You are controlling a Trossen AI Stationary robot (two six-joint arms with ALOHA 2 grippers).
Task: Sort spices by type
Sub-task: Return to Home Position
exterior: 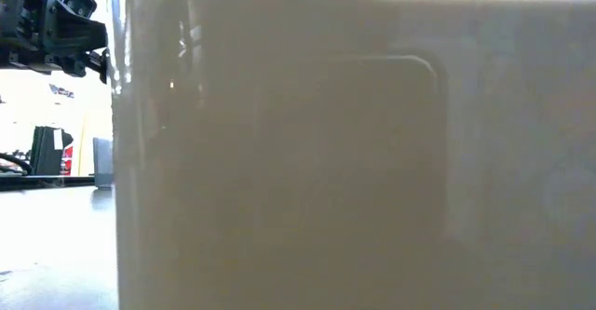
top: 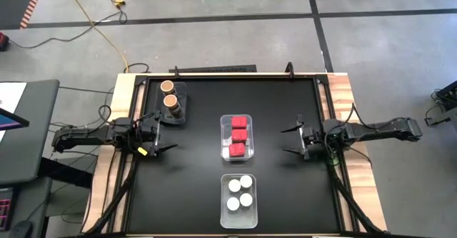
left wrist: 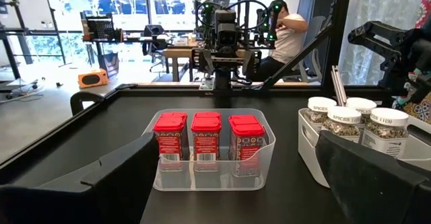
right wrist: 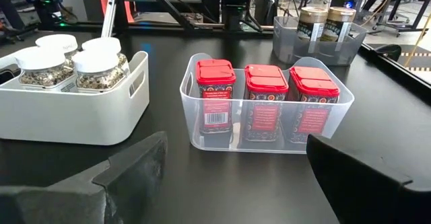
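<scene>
Three red boxy spice containers (top: 238, 136) (left wrist: 207, 140) (right wrist: 267, 103) stand in a row in a clear tub at the table's middle. Several white-lidded jars (top: 240, 193) (right wrist: 74, 59) (left wrist: 350, 120) stand in a white tub near the near edge. Two brown-topped jars (top: 170, 95) (right wrist: 326, 22) stand in a grey tub toward the far left. My left gripper (top: 166, 131) (left wrist: 236, 197) is open, left of the red boxes and facing them. My right gripper (top: 289, 139) (right wrist: 229, 190) is open on their right, also facing them. Neither touches anything.
The clear tub (right wrist: 195, 126) lies between the two grippers, with bare black table on either side of it. The white tub's wall (exterior: 326, 161) fills the low view. A raised rim (top: 321, 95) runs round the table. A person (left wrist: 289, 32) sits in the room beyond.
</scene>
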